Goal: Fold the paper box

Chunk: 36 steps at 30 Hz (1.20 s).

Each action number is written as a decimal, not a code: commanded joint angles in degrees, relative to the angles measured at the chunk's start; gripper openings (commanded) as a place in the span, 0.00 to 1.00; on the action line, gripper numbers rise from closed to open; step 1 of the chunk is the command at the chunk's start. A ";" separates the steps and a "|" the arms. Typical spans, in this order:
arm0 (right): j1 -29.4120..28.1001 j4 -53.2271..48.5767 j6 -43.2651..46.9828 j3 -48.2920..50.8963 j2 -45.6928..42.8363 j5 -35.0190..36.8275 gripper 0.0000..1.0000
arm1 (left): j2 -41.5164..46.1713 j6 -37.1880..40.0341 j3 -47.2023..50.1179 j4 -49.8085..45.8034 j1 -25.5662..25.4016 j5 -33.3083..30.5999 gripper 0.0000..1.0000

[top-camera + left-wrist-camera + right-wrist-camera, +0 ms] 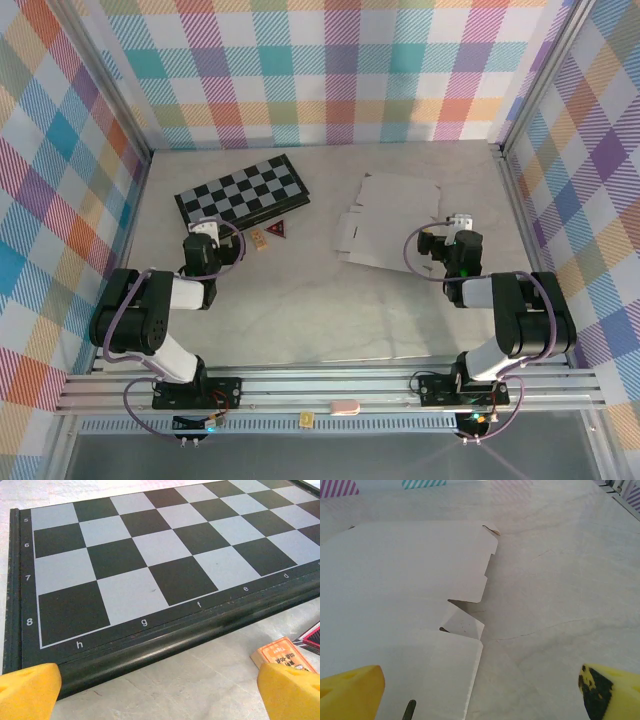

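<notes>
Claws, two: my left claw (203, 232) is standing fully released, its two yellow pads (27, 690) spread wide with nothing between them. My right claw (460, 222) is likewise standing released, its two yellow pads (350, 692) wide apart and gripping nothing. Paper box (395, 222), one: white, unfolded, it is lying flat on the table (300, 310) just ahead and to the left of my right claw. Stepped flaps are showing along the edge nearest that claw, and I cannot tell their full count. In the right wrist view the sheet is running down toward my left-hand pad, while my right-hand pad is hanging over bare table. No pad is touching the sheet. Checkered board (242, 197), one: black and grey, it is lying flat directly ahead of my left claw and well apart from my right claw. Its lettered rim is facing my left pads. Small orange packet (282, 655), one: it is lying on the table just ahead of my left claw's right-hand pad, beside the board's rim. Dark red triangular piece (277, 230), one: it is lying just beyond the packet, to the right of my left claw and between my two claws.
</notes>
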<state>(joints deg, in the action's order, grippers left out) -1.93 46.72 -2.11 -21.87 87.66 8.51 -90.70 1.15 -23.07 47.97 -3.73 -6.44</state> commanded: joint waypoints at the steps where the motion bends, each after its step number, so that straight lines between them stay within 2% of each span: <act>1: -0.17 1.71 -0.12 -0.98 0.01 -0.12 0.99 | 0.31 0.65 -1.06 0.11 -0.32 0.81 1.00; 27: -0.15 2.26 -0.01 -0.61 -0.28 -0.56 0.99 | 0.56 0.68 -0.64 0.67 -0.31 0.70 1.00; 29: -0.27 0.57 0.50 -0.19 -3.12 -0.91 0.99 | 3.34 0.43 0.64 1.15 -0.46 -1.21 1.00; 33: -3.53 -5.33 0.96 1.07 -14.95 8.48 0.99 | 14.67 1.40 2.68 -3.46 -4.10 -10.89 1.00; 35: -4.66 -8.23 1.80 0.34 -22.41 10.55 0.99 | 19.95 0.70 1.84 -5.30 -5.91 -14.09 1.00; 36: -4.99 -12.84 2.10 -1.72 -26.28 11.55 0.99 | 22.29 0.49 0.40 -6.31 -6.79 -15.47 1.00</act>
<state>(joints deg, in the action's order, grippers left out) -5.82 39.81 -1.61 -21.17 69.19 14.85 -73.76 1.32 -20.82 43.51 -8.56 -15.22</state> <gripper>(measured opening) 0.990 0.997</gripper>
